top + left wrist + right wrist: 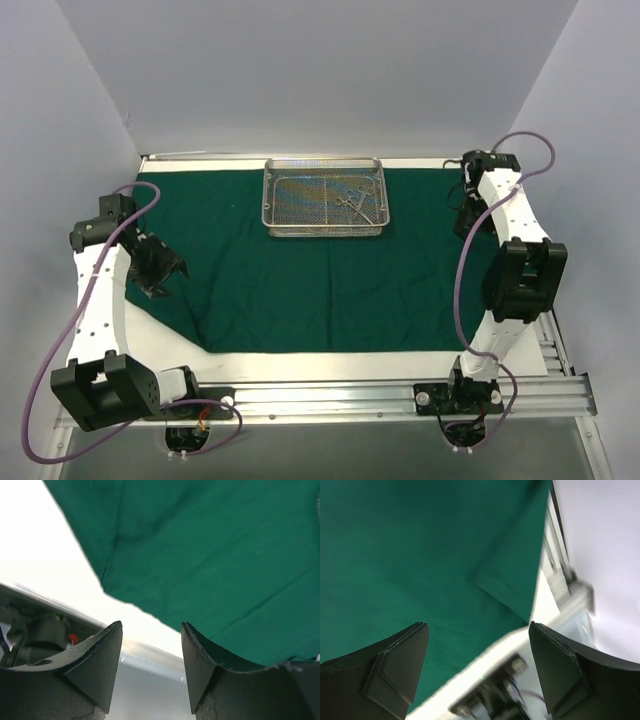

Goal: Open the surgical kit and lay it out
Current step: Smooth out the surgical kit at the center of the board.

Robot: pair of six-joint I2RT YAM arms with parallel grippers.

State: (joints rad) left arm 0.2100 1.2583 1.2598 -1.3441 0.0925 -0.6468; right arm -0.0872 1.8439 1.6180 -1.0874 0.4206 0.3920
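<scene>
The dark green cloth wrap (320,270) lies spread flat across the table. On its far middle stands the silver wire-mesh tray (325,198), with small silver instruments (350,200) inside. My left gripper (163,270) hangs over the cloth's left edge. In the left wrist view this gripper (150,625) is open with nothing between its fingers, and the cloth (210,555) lies beyond them. My right gripper (466,218) is over the cloth's right side. The blurred right wrist view shows it (477,625) wide open and empty above the cloth (395,555).
White tabletop (330,362) shows in front of the cloth. An aluminium rail (380,400) with both arm bases runs along the near edge, and a rail (150,650) appears in the left wrist view too. Grey walls (320,70) close in the left, right and back sides.
</scene>
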